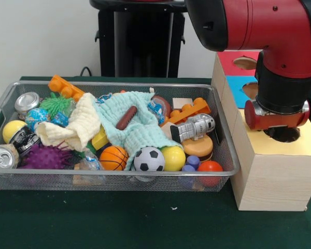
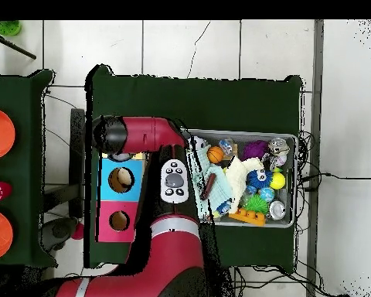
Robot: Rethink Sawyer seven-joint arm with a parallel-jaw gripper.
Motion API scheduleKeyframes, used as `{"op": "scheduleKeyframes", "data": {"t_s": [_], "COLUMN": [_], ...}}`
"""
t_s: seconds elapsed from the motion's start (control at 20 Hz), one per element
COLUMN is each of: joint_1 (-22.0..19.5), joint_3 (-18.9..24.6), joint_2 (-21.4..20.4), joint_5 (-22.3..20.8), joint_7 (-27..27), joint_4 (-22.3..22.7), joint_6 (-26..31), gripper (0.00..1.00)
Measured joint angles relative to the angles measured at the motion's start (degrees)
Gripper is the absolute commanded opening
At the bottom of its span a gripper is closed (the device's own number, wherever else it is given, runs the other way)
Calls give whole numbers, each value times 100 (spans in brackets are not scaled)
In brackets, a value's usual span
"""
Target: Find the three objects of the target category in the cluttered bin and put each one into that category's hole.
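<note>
- The gripper (image 1: 281, 128) is hanging straight down over the hole (image 1: 284, 135) in the yellow-topped box (image 1: 272, 171), at the right of the front view; its lower end is dipping into the dark opening, so I cannot tell whether it is spread, pressed together or pinching anything.
- The red arm (image 2: 142, 136) is reaching across the row of boxes in the overhead view and is hiding the yellow top there; only the blue-topped box (image 2: 120, 179) and the red-topped box (image 2: 117, 220) are showing their openings.
- The cluttered bin (image 1: 225, 171) is sitting just left of the boxes, well filled with toys.
- Among the patterned fabric pieces the task is after, only scraps are peeking out: one bright piece (image 1: 156, 110) is lying at the far side, half under the mint-green cloth (image 1: 137, 127), just beside the orange brick (image 1: 189, 111). Whether that is a whole piece I cannot say; the others are not clearly showing.
- The pale-yellow cloth (image 1: 75, 127) and the mint-green cloth are draping over the middle, and a brown sausage toy (image 1: 126, 118) is resting on the green one; anything beneath is hidden.
- Such fabric is likely light, soft and limp, neither slippery nor fragile; it will probably sag and trail once lifted and may drag a neighbouring cloth along.
- Best hold, I judge: pinching a raised fold at the top of the bunch, clear of the plain cloths and hard toys.
</note>
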Motion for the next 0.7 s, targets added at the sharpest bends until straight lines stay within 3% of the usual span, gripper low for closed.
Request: {"op": "scheduleKeyframes", "data": {"t_s": [0.7], "joint_1": [59], "joint_3": [-178], "joint_2": [-788], "joint_5": [-73], "joint_7": [0], "joint_4": [104], "joint_6": [667], "gripper": [0]}}
